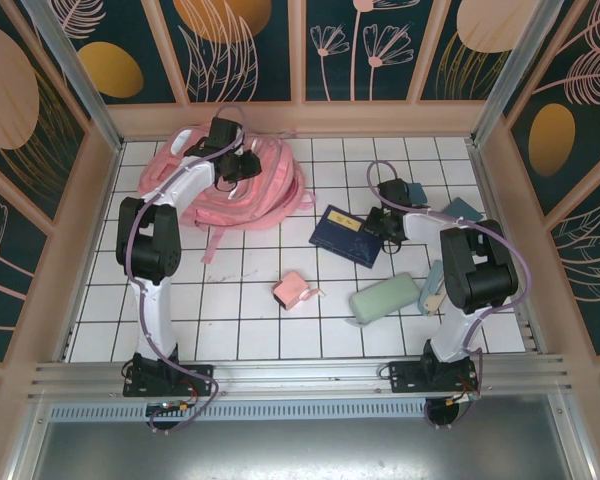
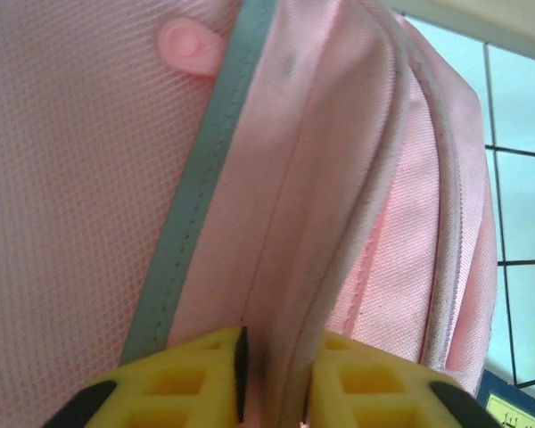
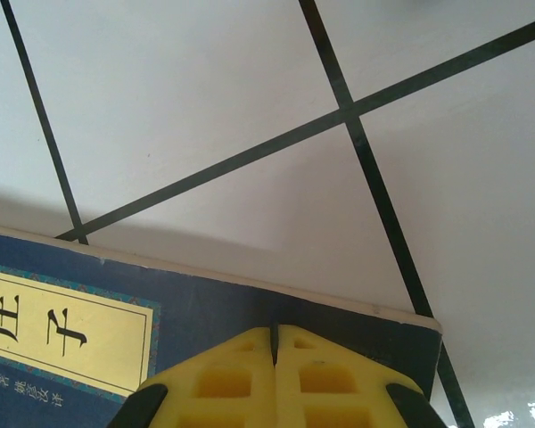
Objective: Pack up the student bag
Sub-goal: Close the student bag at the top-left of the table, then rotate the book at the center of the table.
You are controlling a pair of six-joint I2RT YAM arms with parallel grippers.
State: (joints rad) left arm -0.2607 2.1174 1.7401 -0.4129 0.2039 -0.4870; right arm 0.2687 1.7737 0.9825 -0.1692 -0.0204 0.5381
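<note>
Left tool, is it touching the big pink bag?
Touching. The left wrist view shows a fold of the student bag running down between the yellow fingers of the left tool, lying against them.

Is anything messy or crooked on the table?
Yes. The student bag lies slumped in a crumpled heap at the far left, with a strap trailing out of it. The blue book sits crooked against the grid lines of the table, and the small pink pouch lies tilted too.
</note>
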